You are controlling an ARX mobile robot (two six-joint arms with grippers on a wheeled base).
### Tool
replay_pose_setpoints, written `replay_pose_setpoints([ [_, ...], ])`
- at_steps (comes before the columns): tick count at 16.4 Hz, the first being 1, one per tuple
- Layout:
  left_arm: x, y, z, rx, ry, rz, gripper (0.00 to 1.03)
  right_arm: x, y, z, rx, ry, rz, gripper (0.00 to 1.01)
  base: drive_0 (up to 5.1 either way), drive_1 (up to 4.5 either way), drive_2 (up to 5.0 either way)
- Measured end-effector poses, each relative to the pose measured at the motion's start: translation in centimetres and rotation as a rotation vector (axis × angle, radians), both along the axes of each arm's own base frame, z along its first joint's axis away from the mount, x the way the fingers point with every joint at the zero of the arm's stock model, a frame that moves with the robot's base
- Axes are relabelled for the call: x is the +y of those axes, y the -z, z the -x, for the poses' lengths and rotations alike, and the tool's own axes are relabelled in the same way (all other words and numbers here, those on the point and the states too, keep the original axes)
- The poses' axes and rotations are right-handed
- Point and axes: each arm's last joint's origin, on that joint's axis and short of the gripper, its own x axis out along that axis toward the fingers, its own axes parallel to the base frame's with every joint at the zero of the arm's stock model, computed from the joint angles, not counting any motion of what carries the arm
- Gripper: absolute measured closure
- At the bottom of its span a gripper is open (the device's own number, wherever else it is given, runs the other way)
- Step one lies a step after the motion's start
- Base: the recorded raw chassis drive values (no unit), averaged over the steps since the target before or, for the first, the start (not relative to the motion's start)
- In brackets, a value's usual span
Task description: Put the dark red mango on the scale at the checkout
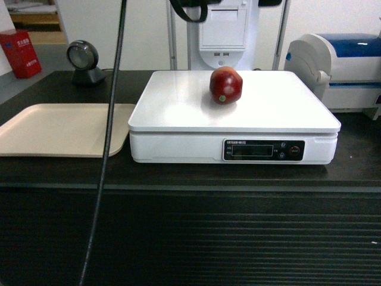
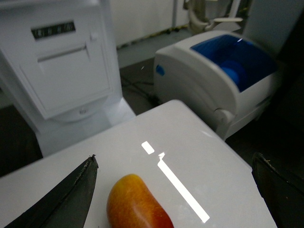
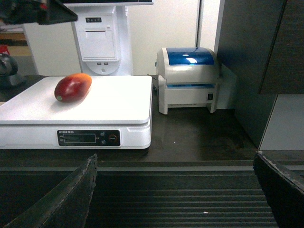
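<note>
Already resting on the scale [image 1: 178, 110], the dark red mango [image 1: 225, 85] lies on its side toward the back of the white platform, held by nothing, while the scale itself stands on the dark top of the checkout [image 1: 178, 173] above the ribbed front. Judged from this, the placing looks done, and what remains seems to be no more than drawing the arm clear. The left gripper [image 2: 173, 190] hangs just above the fruit with its two dark fingers spread wide to either side of it, empty; only one end of the mango shows at the bottom edge of the left wrist view. The right gripper [image 3: 173, 190] is likewise spread wide and holds nothing, hanging low in front of the counter's slatted face. A beige tray [image 1: 59, 128] lies just beside the scale on its left, a white-and-blue printer [image 1: 345, 68] stands at its right, and a white terminal stand [image 1: 220, 33] rises behind. Only part of the left gripper can be made out at the top edge of the head view, where a dark cable [image 1: 110, 143] also crosses the picture. The scale's display panel [image 1: 264, 150] is too dim to read, so whether a weight has registered cannot be told.
</note>
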Motion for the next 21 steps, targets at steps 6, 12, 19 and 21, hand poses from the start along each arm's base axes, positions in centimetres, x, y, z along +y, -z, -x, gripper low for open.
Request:
replay_pose_setpoints([
  [6,13.6,2.5,3.3,0.004,-0.151,-0.06,0.05,0.0,0.0,0.0,0.0,0.0,0.0,0.03,0.0,0.0,0.0],
  [12,22.9,1.5,17.9,-0.315,-0.586,0.064,0.48,0.0,0.0,0.0,0.0,0.0,0.0,0.03,0.0,0.0,0.0],
  [19,22.5,8.2,28.5,-0.242,-0.569,0.058,1.01,0.0,0.0,0.0,0.0,0.0,0.0,0.03,0.0,0.0,0.0],
  [21,22.5,8.7,29.7,-0.261,-0.568,0.063,1.01,0.0,0.0,0.0,0.0,0.0,0.0,0.03,0.0,0.0,0.0],
])
